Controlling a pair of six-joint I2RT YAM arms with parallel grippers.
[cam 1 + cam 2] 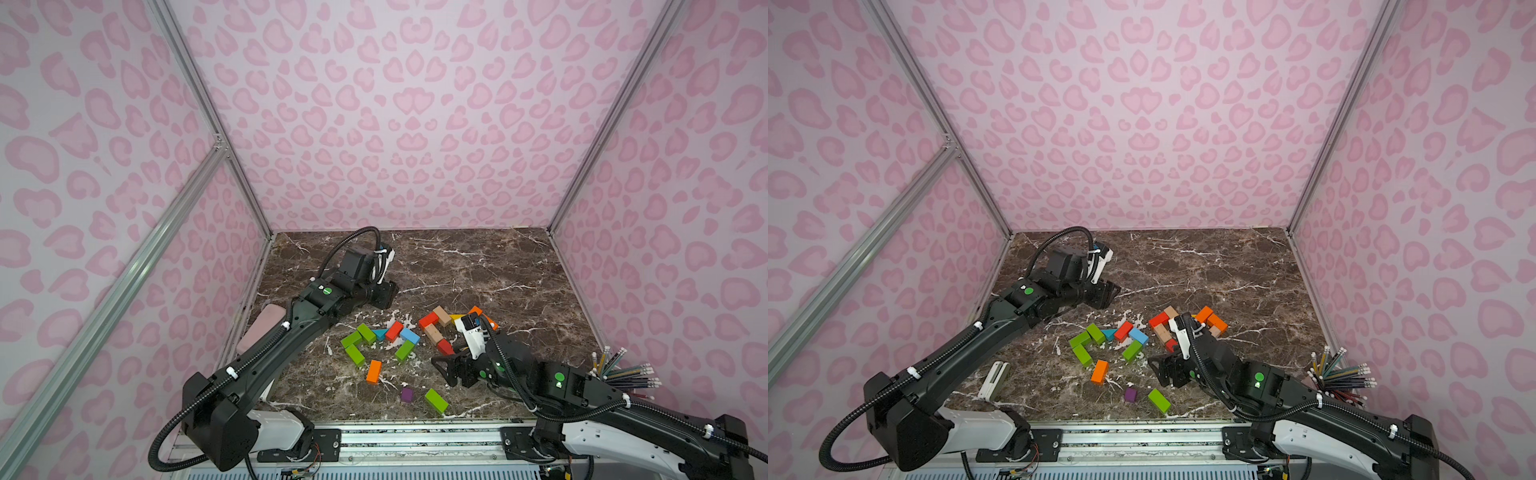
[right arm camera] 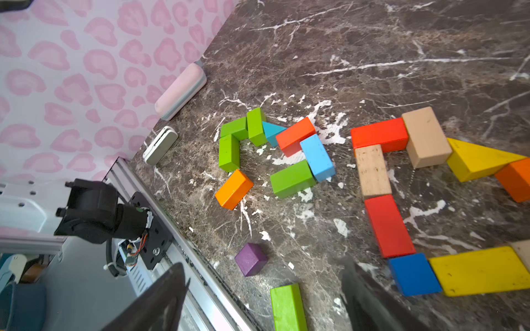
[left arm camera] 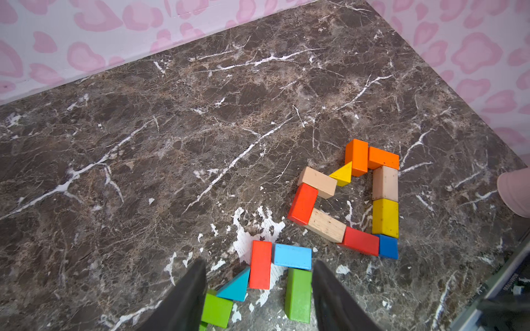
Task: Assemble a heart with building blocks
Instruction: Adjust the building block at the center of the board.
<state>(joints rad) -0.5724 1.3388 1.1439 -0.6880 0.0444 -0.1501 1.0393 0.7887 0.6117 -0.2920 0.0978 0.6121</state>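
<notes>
The building blocks lie on the marble table (image 1: 478,266) in two outlines. One outline (image 1: 382,336) is green, teal, red and light blue. The other (image 3: 358,197) is red, tan, yellow, orange and blue. An orange block (image 1: 373,371), a purple cube (image 2: 251,259) and a green block (image 1: 436,401) lie loose nearer the front. My left gripper (image 3: 258,262) hovers open behind the green-and-blue outline, holding nothing. My right gripper (image 2: 263,265) stands wide open above the loose green block (image 2: 286,306) and the purple cube, touching neither.
A pink case (image 1: 266,328) and a white folded object (image 1: 994,380) lie by the left wall. A bunch of pencils (image 1: 623,370) fans out at the right wall beside my right arm. A metal rail (image 1: 415,436) runs along the front edge.
</notes>
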